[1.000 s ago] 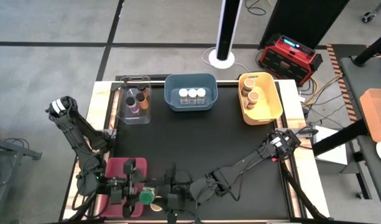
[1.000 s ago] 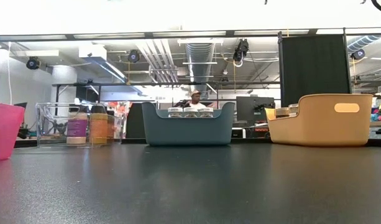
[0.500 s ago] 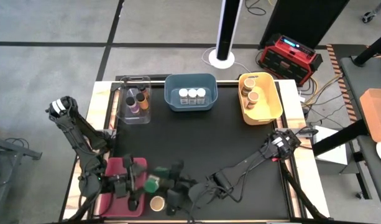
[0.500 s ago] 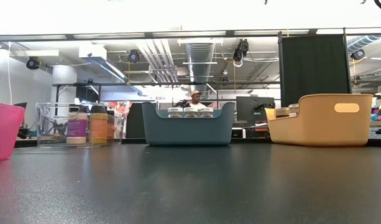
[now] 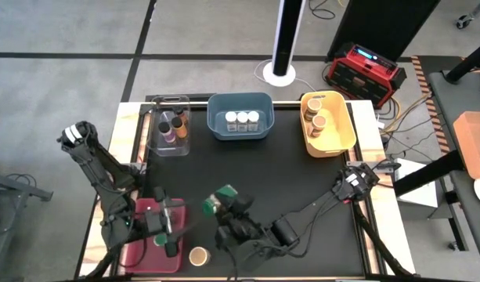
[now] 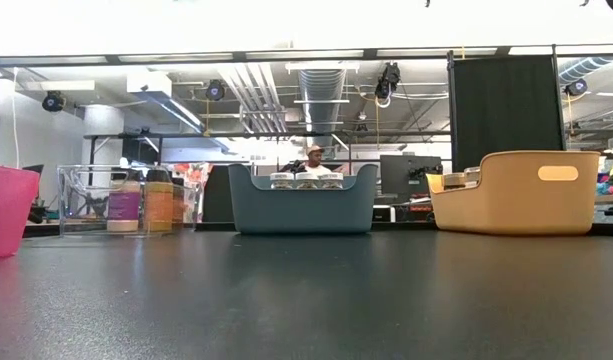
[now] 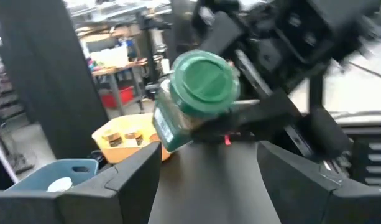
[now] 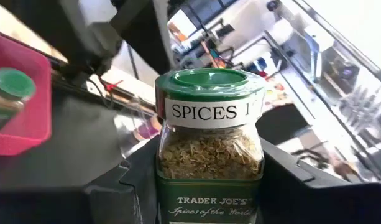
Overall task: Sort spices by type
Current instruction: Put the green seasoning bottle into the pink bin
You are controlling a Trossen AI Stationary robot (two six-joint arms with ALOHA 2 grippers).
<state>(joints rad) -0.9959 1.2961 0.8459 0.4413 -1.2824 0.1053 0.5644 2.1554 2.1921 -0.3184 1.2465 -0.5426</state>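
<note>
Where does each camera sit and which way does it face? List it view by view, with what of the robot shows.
High view: above the table, looking straight down; both arms show, left pincer over the red bin, right pincer holding the green-lidded jar.
Low view: at tabletop height, level towards the blue bin and yellow bin; no arm shows.
Left wrist view: past its own fingers towards the jar.
Right wrist view: the jar close up between its own fingers.
Shared: the jar shows in the high and both wrist views.

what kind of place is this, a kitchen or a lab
Most likely a robotics lab or workshop, not a kitchen: bare ceiling ducts, monitors on desks behind the black table, and a red power unit on the floor.
</note>
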